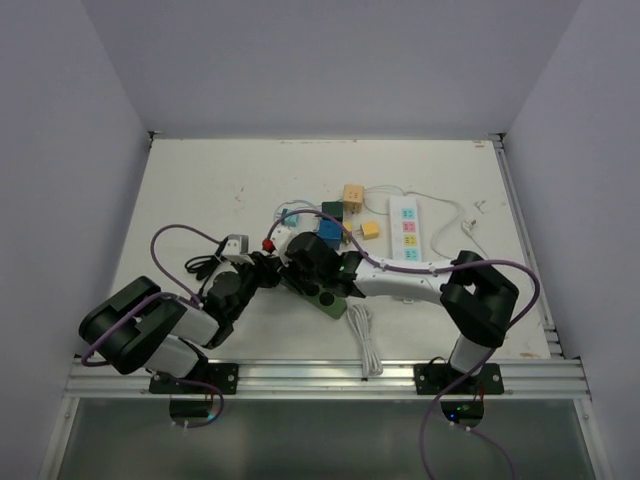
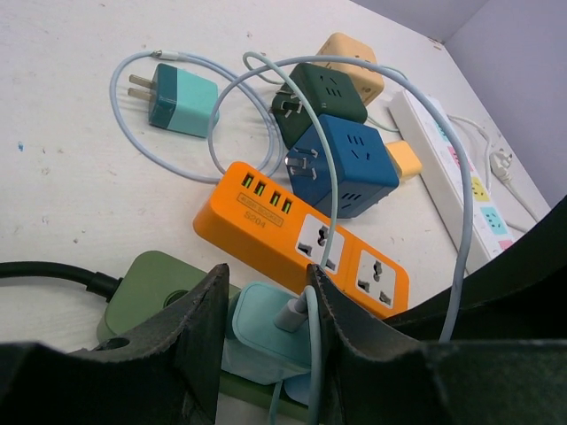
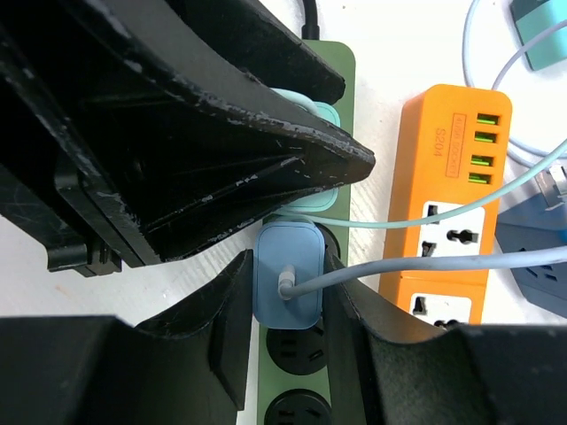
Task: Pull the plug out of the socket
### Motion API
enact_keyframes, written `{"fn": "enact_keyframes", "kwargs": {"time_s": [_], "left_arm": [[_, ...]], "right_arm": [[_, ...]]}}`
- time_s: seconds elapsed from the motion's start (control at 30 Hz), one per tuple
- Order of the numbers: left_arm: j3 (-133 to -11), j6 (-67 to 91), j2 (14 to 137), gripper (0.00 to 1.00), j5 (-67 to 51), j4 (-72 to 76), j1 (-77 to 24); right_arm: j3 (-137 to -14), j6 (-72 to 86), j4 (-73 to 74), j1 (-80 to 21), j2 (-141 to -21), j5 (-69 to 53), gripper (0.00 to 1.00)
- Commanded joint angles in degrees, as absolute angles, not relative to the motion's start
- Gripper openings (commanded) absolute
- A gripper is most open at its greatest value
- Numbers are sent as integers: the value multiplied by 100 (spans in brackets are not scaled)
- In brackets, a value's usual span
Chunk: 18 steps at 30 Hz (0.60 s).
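The light blue plug (image 3: 288, 274) sits in the green power strip (image 3: 344, 115), in the middle of the table (image 2: 62, 133), a little toward the near edge and between the two arms. The right gripper (image 3: 289, 266) is closed tightly on this plug, with one finger pressed against each of its sides. A pale blue cable comes out of the plug's top face and runs away to the right. Toward the near end of the strip, two round sockets stand free.

Right next to it on the same strip, toward the end where the black cord (image 2: 44, 270) enters, is the mint plug (image 2: 266, 328). The left gripper (image 2: 266, 283) is clasped around this one, and its fingers lie against both sides of it. A thin mint cable rises from the plug between the fingers. The two grippers are very close together over the strip, so the left fingers cover much of the mint plug in the right wrist view.

Just beside the green strip, on its far side, lies the orange power strip (image 2: 266, 208) with four ports and two sockets. The pale cables pass over it. Farther away stand the blue cube (image 2: 350, 164), the dark green cube (image 2: 323, 97) and the yellow cube (image 2: 354, 53), close together. To the right of them lies the white power strip (image 2: 443, 150). To the left of the cubes lies the teal charger (image 2: 182, 102) on its side, its two pins pointing left and a pale cable looped around it.
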State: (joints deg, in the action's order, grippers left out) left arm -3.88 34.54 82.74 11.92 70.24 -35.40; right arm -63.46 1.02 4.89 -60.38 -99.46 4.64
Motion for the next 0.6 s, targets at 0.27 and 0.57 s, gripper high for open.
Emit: {"fn": "enact_keyframes", "kwargs": {"time_s": [0.27,0.57], "left_arm": [[-26,3718,8701,23,1538,6179,-3524],[-35,3753,8710,22,1564,6074,-3533]], "right_arm": [[-6355,860,-148,-5452,-9484,-622,0],[-6337,932,-142,-5317,-9589,-1223,0]]}}
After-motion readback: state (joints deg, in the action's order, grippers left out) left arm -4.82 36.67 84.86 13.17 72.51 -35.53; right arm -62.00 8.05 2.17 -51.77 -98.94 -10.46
